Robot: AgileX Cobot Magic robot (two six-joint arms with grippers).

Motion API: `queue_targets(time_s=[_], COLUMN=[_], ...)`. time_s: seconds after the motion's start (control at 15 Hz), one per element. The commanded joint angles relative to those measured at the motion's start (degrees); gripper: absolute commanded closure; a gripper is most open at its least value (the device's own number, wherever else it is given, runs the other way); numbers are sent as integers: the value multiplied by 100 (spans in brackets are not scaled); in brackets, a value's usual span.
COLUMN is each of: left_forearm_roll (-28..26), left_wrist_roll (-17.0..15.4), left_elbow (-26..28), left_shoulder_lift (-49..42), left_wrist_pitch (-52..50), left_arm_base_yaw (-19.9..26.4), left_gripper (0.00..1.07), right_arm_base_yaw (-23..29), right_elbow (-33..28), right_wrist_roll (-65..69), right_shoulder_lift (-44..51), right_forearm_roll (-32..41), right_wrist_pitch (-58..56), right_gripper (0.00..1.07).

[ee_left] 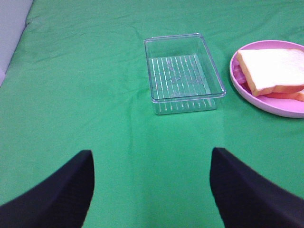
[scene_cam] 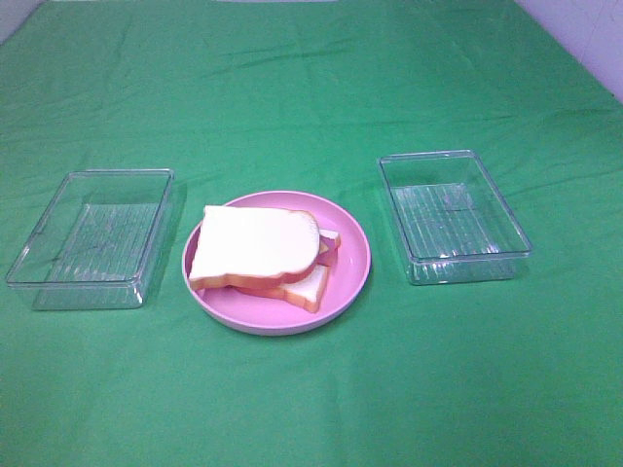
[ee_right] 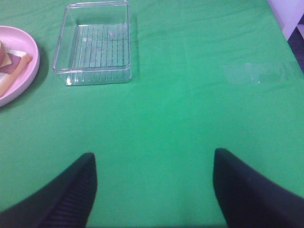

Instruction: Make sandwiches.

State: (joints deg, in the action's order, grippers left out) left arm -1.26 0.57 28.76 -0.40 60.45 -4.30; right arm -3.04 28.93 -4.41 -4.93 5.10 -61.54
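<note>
Sandwich location: the sandwiches (scene_cam: pixel 263 255) show as one stack on the pink plate (scene_cam: pixel 352 245), at the middle of the green cloth (scene_cam: pixel 311 88), between the two clear trays.
Stack make-up: a white top slice with orange-brown crust lies over a second slice; a reddish layer and a bit of yellow show at the right edge. No lettuce can be made out.
Alignment: the top slice sits skewed, with the lower slice poking out at the near right.
Left tray: the left tray (scene_cam: pixel 92 238) stands just left of the plate, apparently empty.
Right tray: the right tray (scene_cam: pixel 453 216) stands a little right of the plate, apparently empty too.
Left gripper: the left gripper (ee_left: pixel 152 190) has its fingers spread wide over bare cloth, holding nothing.
Right gripper: the right gripper (ee_right: pixel 154 190) is likewise spread apart and empty, near side of the right tray.
Handling, judged: probably light toy pieces, smooth and fairly stiff; loose layers likely slide on each other.
Where to hold, judged: pinch across the flat faces at a crust edge clear of the plate rim, clamping all layers together.
</note>
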Motion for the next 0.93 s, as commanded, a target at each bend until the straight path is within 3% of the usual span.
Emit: queue_targets(time_s=[0.07, 0.67, 0.93], left_forearm_roll=[-34, -34, -11], left_wrist_roll=[0, 0, -6], left_elbow=[-17, -17, -17], left_shoulder_lift=[-126, -97, -115], left_wrist_pitch=[-57, -57, -57], left_arm_base_yaw=[6, 6, 447], left_gripper=[40, 40, 40], right_arm_base_yaw=[-17, -23, -23], right_elbow=[-6, 6, 6], right_wrist_roll=[29, 29, 29], right_shoulder_lift=[40, 567, 567], right_forearm_roll=[6, 11, 11], right_wrist_pitch=[74, 92, 92], right_gripper=[41, 41, 41])
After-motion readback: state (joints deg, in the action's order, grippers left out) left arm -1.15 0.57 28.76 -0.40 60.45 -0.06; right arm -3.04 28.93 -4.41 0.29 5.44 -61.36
